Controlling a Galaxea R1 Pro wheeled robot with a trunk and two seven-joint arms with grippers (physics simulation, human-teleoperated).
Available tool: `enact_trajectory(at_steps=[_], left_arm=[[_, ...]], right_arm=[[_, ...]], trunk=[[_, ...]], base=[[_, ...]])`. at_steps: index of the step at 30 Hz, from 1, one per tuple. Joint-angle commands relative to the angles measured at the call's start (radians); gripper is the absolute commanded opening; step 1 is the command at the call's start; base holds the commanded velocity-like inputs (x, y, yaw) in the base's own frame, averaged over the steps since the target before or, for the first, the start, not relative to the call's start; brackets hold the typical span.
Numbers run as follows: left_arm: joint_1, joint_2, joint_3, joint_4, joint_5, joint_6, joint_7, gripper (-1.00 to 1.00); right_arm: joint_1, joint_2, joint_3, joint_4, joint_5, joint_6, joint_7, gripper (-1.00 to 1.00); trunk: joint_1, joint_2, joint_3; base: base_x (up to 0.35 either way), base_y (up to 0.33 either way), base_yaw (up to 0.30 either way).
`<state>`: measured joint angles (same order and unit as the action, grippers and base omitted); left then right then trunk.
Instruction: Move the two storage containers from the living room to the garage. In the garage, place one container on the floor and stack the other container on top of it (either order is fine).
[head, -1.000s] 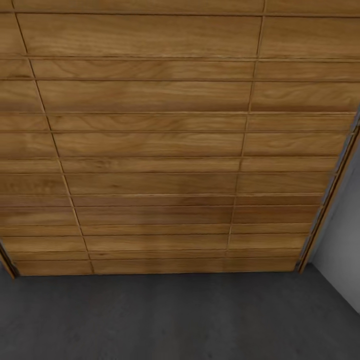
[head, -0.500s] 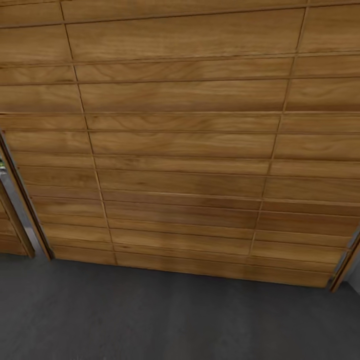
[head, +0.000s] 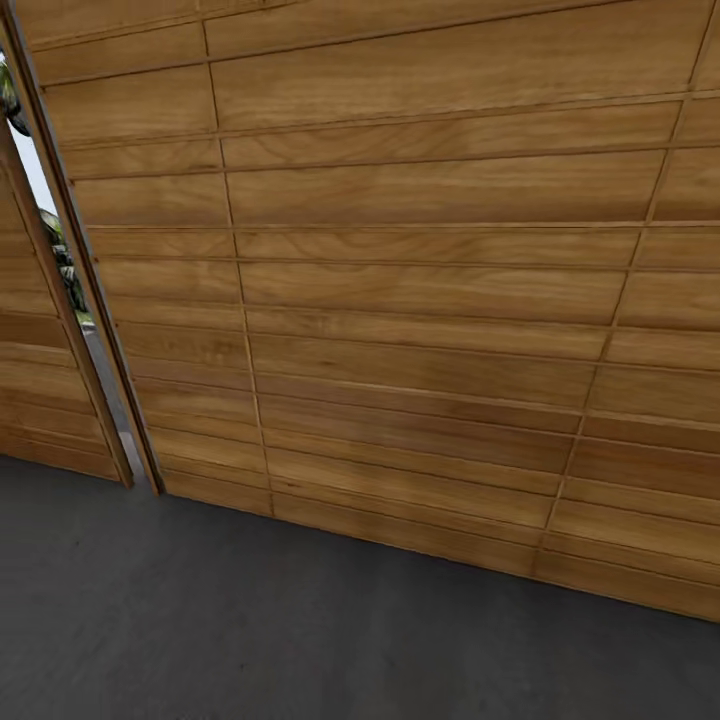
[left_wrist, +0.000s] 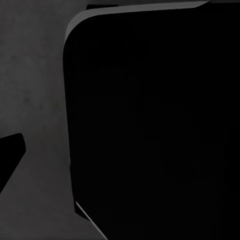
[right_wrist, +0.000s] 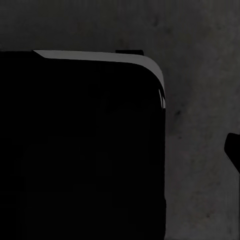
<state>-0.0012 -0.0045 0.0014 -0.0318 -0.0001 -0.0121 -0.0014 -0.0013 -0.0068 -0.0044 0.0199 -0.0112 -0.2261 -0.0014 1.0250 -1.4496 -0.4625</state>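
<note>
Underfoot, floor: the floor (head: 300, 630) is dark grey mottled concrete, so the robot stands in the garage; the same surface shows in the left wrist view (left_wrist: 35, 75) and the right wrist view (right_wrist: 200, 60).
Containers: neither orange-red storage container can be placed from these pictures, so where they lie relative to either pincer cannot be told.
Robot base: a large black rounded body with a pale edge (left_wrist: 150, 125) sits below the left wrist camera, and again below the right one (right_wrist: 80, 150); most likely the robot's own base, seen from arms hanging at its sides.
Left pincer: a black sliver at the frame edge (left_wrist: 10, 155) may be a finger, but whether the pincer is spread or closed, or carries anything, cannot be told.
Right pincer: a small black shape at the edge (right_wrist: 234, 150) may be part of it; its spread and load cannot be told either.
Door: a horizontal wood-plank door (head: 420, 300) fills the head view, close ahead, meeting the floor along a slanted line.
Gap: a narrow opening (head: 60, 250) beside the door shows daylight and foliage.
Step in hand: travelling or turning within the garage, judged from the tilted, wall-close view.
Next move: turn the base away from the door until a container or the way to the living room comes into sight.
</note>
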Motion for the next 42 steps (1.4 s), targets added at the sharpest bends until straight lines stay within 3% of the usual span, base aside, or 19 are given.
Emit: enact_trajectory(at_steps=[1, 42], left_arm=[[0.000, 0.000, 0.000, 0.000, 0.000, -0.001, 0.000, 1.00], [0.000, 0.000, 0.000, 0.000, 0.000, -0.002, 0.000, 1.00]], right_arm=[[0.000, 0.000, 0.000, 0.002, -0.001, -0.006, 0.000, 1.00], [0.000, -0.007, 0.003, 0.011, 0.007, 0.002, 0.000, 1.00]], trunk=[[0.000, 0.000, -0.001], [0.000, 0.000, -0.001]], base=[[0.000, 0.000, 0.295], [0.000, 0.000, 0.295]])
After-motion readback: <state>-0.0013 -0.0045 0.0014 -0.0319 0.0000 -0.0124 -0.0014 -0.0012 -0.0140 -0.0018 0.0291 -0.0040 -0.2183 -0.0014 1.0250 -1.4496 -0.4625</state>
